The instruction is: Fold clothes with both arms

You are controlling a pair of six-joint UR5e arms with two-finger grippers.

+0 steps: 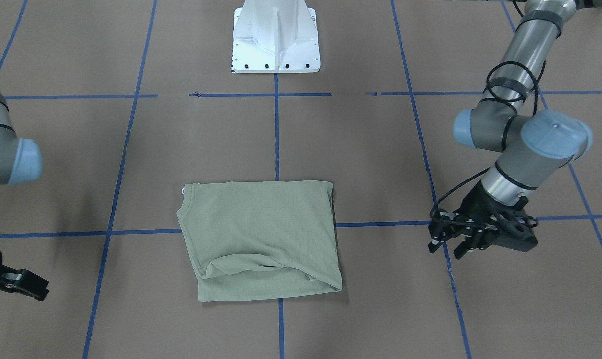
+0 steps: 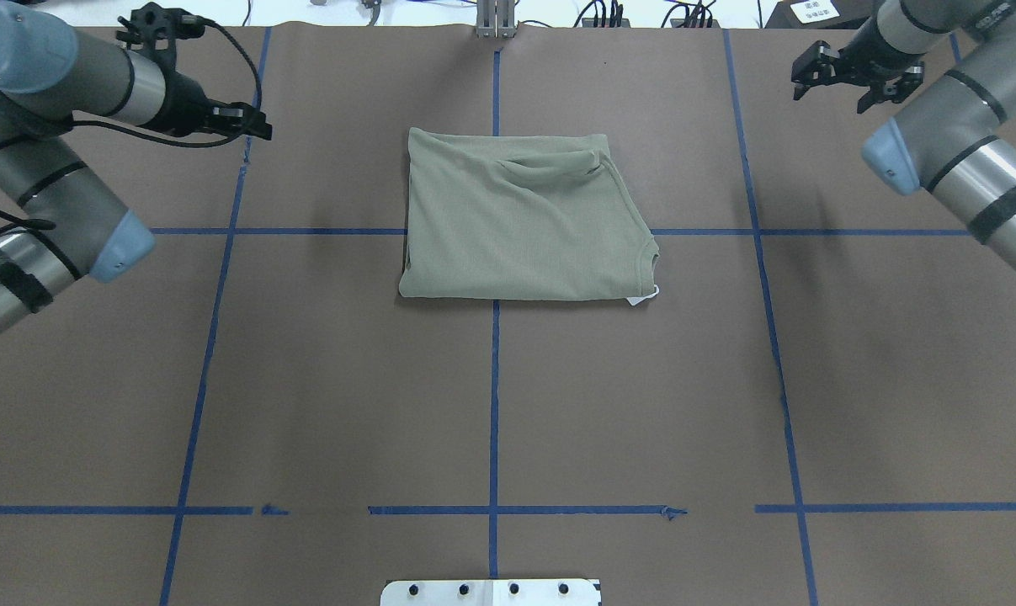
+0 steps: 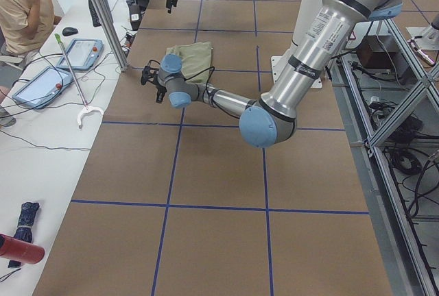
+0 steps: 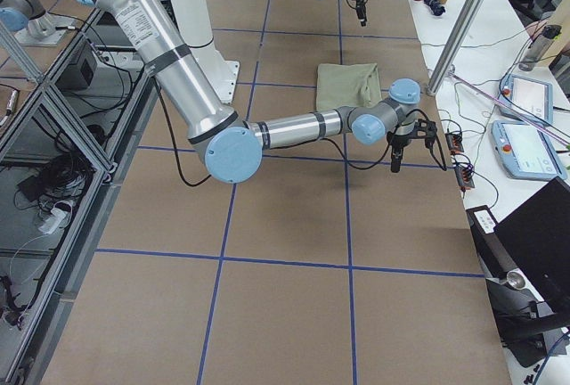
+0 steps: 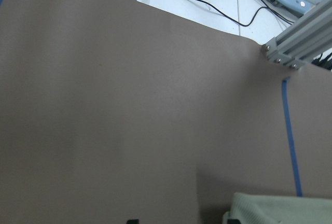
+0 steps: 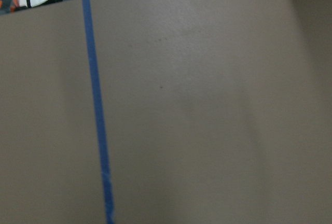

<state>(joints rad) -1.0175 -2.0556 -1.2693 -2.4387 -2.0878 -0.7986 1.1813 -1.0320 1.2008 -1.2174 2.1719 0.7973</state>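
The sage-green shirt (image 1: 261,239) (image 2: 516,219) lies folded into a rough rectangle on the brown table, centred on the far side from the robot. Its collar and white label (image 2: 644,296) are at the corner toward my right arm. My left gripper (image 1: 448,248) hovers part open and empty beside the shirt's edge, clear of it (image 2: 255,126). The left wrist view shows mostly bare table, with a shirt corner (image 5: 280,209) and the part-open fingertips (image 5: 133,221). My right gripper (image 2: 853,80) is open and empty, well off to the shirt's other side (image 1: 26,286).
The white base pedestal (image 1: 276,40) stands at the robot's table edge. Blue tape lines (image 6: 96,110) grid the table. An aluminium post (image 5: 295,42), cables and operator tablets (image 3: 82,53) sit past the far edge, where a person sits.
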